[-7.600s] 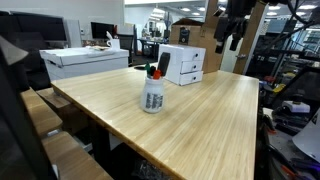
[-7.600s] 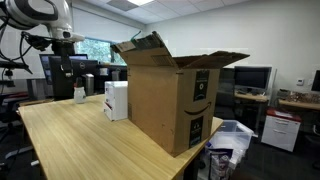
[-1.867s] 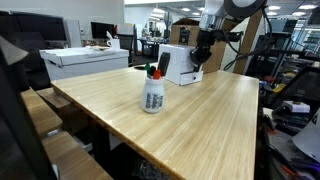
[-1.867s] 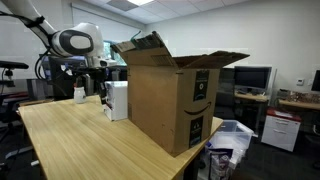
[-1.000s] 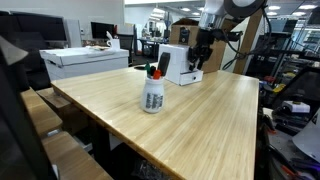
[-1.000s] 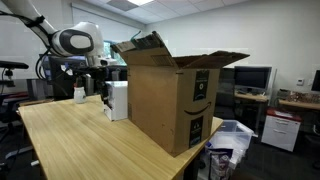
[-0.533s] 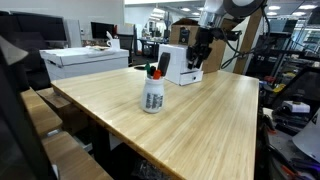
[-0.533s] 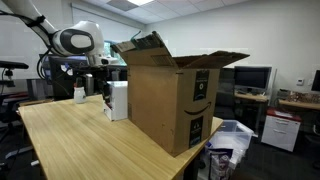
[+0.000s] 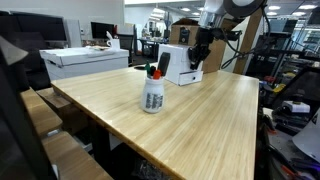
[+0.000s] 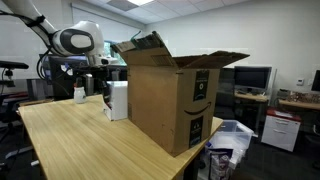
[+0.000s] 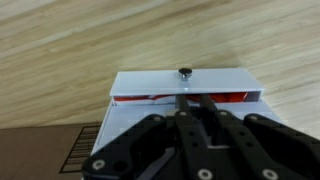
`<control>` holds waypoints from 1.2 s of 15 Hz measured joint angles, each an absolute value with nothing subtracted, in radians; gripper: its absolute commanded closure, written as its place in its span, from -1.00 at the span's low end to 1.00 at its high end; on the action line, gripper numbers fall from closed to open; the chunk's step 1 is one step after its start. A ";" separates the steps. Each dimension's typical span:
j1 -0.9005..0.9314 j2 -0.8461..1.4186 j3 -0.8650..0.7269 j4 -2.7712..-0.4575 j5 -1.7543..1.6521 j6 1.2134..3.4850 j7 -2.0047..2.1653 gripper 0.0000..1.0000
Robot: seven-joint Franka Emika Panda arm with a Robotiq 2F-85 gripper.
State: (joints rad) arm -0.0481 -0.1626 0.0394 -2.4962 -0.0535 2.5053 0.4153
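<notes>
My gripper (image 11: 189, 98) hangs over the top of a small white box (image 11: 140, 125). Its two black fingers (image 11: 202, 105) stand almost together, tips at the box's far edge beside a red strip (image 11: 145, 98). A small dark knob (image 11: 185, 71) sticks out of the face just beyond. The middle drawer's knob is between the fingers. In both exterior views the arm reaches down to that white box (image 9: 178, 65) (image 10: 117, 100), with the gripper (image 9: 196, 60) (image 10: 104, 97) at its edge. A white cup of markers stands apart on the wooden table (image 9: 200, 125).
A large open cardboard box (image 10: 170, 95) stands right beside the white box; its side with a barcode label (image 11: 50, 155) shows in the wrist view. Another white carton (image 9: 85, 62) sits beyond the table's far corner. Office desks, monitors and chairs surround the table.
The fingers have drawn together over the last half second. The arm came down from high above the table to the white box and has hardly shifted since.
</notes>
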 measured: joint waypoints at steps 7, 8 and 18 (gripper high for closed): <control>-0.041 -0.195 0.046 -2.501 -0.055 2.406 0.415 0.87; -0.037 -0.206 0.047 -2.505 -0.055 2.385 0.415 0.87; -0.029 -0.325 0.067 -2.598 -0.038 2.282 0.415 0.87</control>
State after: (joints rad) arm -0.0289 -0.3248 0.0669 -2.5984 -0.0385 2.2815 0.4153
